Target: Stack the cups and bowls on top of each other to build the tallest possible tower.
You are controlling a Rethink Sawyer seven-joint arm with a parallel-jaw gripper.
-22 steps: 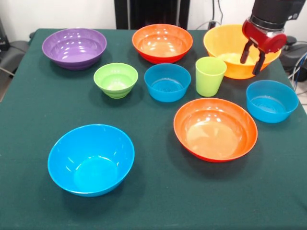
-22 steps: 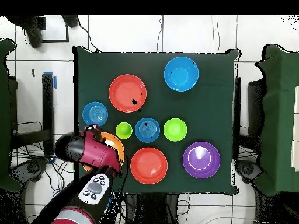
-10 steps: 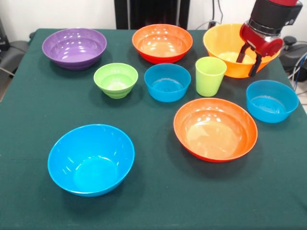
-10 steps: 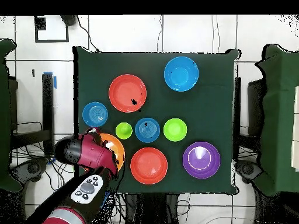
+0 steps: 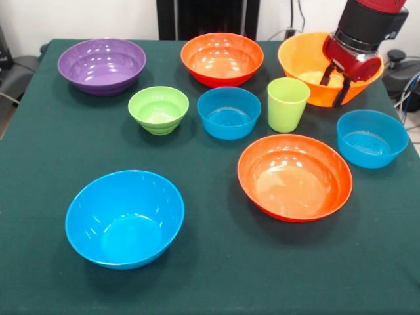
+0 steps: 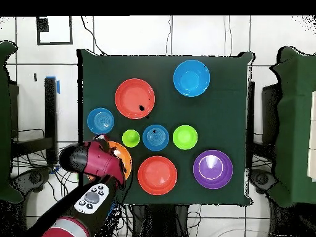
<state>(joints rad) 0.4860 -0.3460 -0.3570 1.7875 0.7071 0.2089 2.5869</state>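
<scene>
My gripper point(image 5: 333, 85) is open at the back right, over the near rim of a big orange bowl point(image 5: 303, 58). One finger point(image 5: 325, 74) shows against the bowl's inside, the other against its front wall. The lime-green cup point(image 5: 287, 104) stands upright just left of it. In the overhead view the arm point(image 6: 92, 162) covers most of that orange bowl point(image 6: 123, 162), with the cup point(image 6: 130, 137) beside it. All the bowls stand singly; no tower is in view.
Across the green cloth point(image 5: 216, 262) sit a purple bowl point(image 5: 102, 64), a red-orange bowl point(image 5: 222, 59), a small lime bowl point(image 5: 158, 109), a blue bowl point(image 5: 229, 111), another blue bowl point(image 5: 371, 138), a wide orange bowl point(image 5: 294, 176) and a big blue bowl point(image 5: 125, 218).
The gripper has shifted a little leftward in the front view, further over the big orange bowl. No bowl or cup has moved.
</scene>
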